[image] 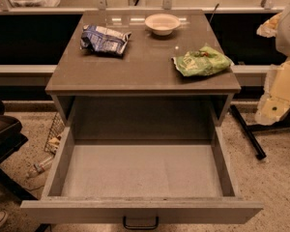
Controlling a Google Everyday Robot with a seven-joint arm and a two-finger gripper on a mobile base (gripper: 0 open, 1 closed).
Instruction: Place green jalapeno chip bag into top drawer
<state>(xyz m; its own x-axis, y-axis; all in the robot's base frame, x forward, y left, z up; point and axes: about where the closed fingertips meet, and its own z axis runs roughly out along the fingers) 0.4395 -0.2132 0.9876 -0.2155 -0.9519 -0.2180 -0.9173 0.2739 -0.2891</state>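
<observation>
The green jalapeno chip bag (202, 62) lies flat on the right side of the cabinet top (145, 74), near its front edge. The top drawer (140, 210) is pulled fully out below it. Its grey inside is bare and a small dark handle (140, 223) sits on its front panel. My gripper (275, 98) hangs at the right edge of the view, beside and to the right of the cabinet. It is apart from the bag and nothing shows in it.
A crumpled blue-and-white snack bag (104, 39) lies at the back left of the cabinet top. A white bowl (162, 23) stands at the back centre. A black stand leg (247, 132) crosses the floor at the right. A dark chair edge (2, 134) is at the left.
</observation>
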